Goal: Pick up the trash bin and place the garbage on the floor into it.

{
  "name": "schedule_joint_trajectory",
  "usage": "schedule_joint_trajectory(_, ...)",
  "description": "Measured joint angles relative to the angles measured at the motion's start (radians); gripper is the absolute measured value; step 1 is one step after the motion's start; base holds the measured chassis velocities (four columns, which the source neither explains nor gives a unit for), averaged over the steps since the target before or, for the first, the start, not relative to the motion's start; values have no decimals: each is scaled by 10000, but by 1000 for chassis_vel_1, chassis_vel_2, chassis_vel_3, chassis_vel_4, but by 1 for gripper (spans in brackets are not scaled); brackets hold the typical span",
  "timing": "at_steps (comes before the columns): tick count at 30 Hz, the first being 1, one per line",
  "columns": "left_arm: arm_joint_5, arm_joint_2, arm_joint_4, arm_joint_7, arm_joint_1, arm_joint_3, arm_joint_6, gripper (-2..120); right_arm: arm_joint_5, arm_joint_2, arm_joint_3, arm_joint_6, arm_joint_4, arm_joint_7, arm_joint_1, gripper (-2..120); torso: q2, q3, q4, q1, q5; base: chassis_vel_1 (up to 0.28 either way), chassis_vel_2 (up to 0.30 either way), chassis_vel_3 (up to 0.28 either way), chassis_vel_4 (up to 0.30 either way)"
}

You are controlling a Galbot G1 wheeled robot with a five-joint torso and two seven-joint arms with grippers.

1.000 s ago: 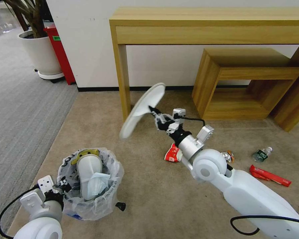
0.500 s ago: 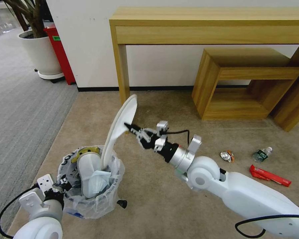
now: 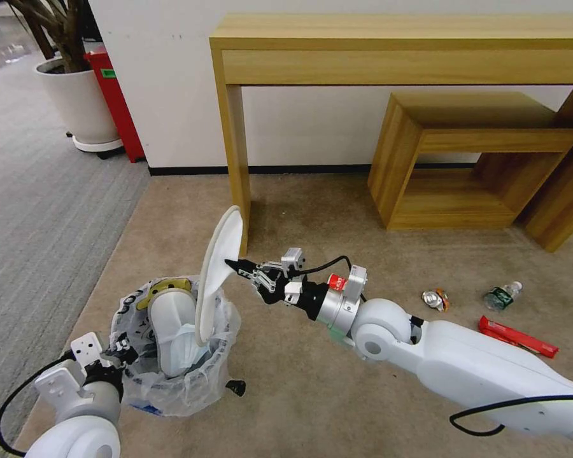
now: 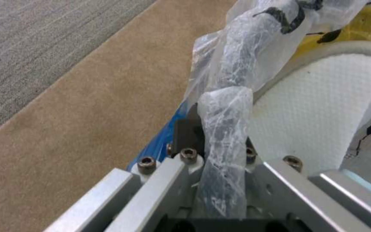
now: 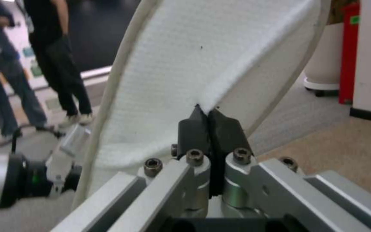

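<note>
The trash bin (image 3: 172, 375), lined with a crinkled white bag, stands on the beige floor (image 3: 312, 407) at the lower left. My left gripper (image 3: 118, 355) is shut on its rim; in the left wrist view the gripper (image 4: 213, 129) pinches the bag (image 4: 233, 64). A white slipper (image 3: 167, 327) lies inside the bin. My right gripper (image 3: 231, 263) is shut on a second white slipper (image 3: 218, 267), which it holds on end with its lower tip over the bin. The right wrist view shows the gripper (image 5: 209, 116) clamped on that slipper (image 5: 181, 64). A crushed can (image 3: 435, 298), a small bottle (image 3: 502, 296) and a red carton (image 3: 517, 337) lie at the right.
A wooden table leg (image 3: 235, 146) stands just behind the slipper, with a low wooden shelf (image 3: 471, 159) farther right. A plant pot (image 3: 79, 102) and a red box (image 3: 116, 102) sit by the wall. Grey ribbed carpet (image 3: 38, 210) runs along the left. A small black piece (image 3: 235, 386) lies beside the bin.
My right gripper has carried the slipper down and to the left, from mid-air by the table leg to the bin, where its lower end now hangs over the opening. The left arm has barely moved.
</note>
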Motion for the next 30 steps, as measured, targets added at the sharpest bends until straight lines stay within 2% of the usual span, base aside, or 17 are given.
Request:
schedule_joint_trajectory(7,4,-94,-154,7,49,-1,0,1,-664,420,-1077,274,-614,-243,931,0,0,0,2,0,-1,0,0,0,0)
schedule_joint_trajectory(17,45,-110,-108,40,52,44,3,1,-1272,1045,-1648,472,-1535,-107,846,0,0,0,0,0,-1,0,0,0,0)
schedule_joint_trajectory(22,48,-101,-88,43,62,44,4,1,-1541,1545,-2052,621,-2291,-26,837,0,0,0,-1,0,-2,0,0,0,0)
schedule_joint_trajectory(30,34,-78,-25,50,19,20,-2,1,-1736,2250,-2653,778,-2828,98,1133,0,0,0,-1,0,-1,0,0,0,0)
